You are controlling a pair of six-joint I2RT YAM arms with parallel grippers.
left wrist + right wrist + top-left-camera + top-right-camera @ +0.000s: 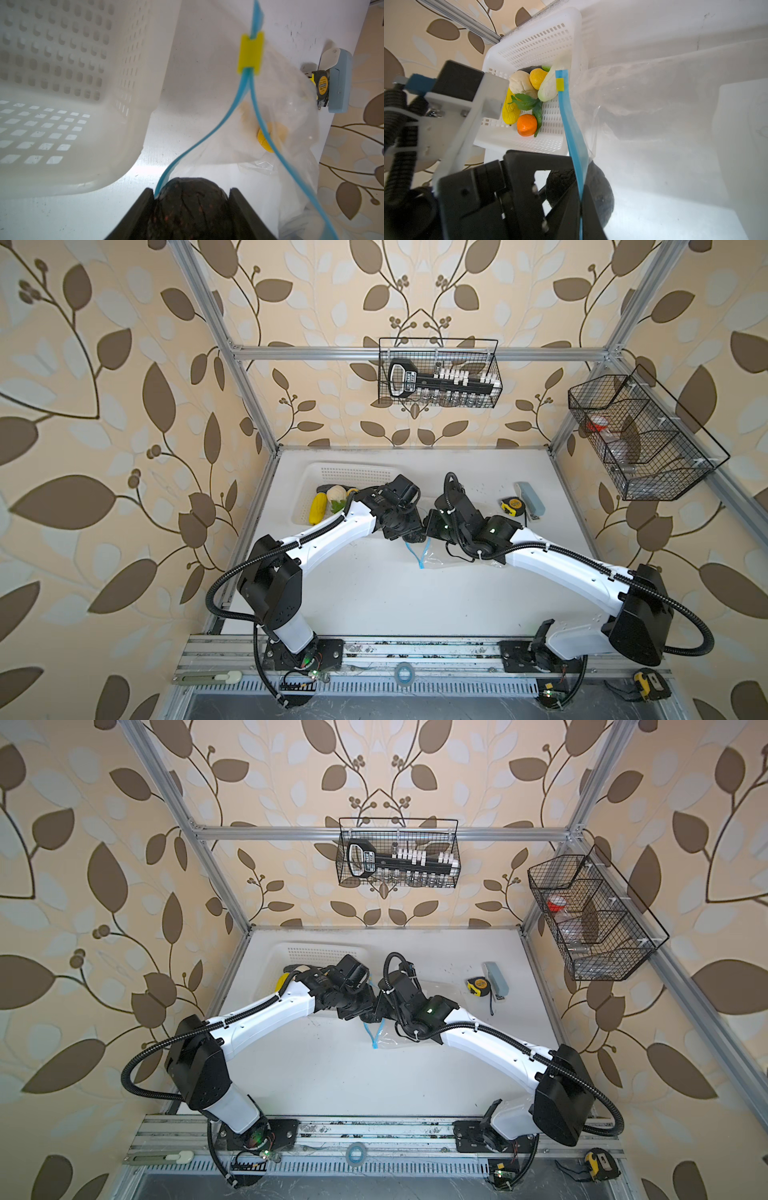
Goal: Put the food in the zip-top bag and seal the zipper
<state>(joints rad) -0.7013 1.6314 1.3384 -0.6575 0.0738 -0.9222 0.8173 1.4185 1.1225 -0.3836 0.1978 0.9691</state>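
Left wrist view: the left gripper [190,194], half open, clamps a dark round toy fruit [191,209] at the mouth of the clear plastic bag [291,108]. The right gripper [580,204], closed, pinches its blue zipper strip [571,128]. In a top view the bag [440,562] lies mid-frame, beside the white perforated basket [353,467].

basket [353,467] left of bag [434,560], food [318,509] in basket

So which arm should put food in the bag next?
Left: the left end effector holds a dark round fruit at the zip-top bag's open mouth; the right end effector is shut on the zipper strip.
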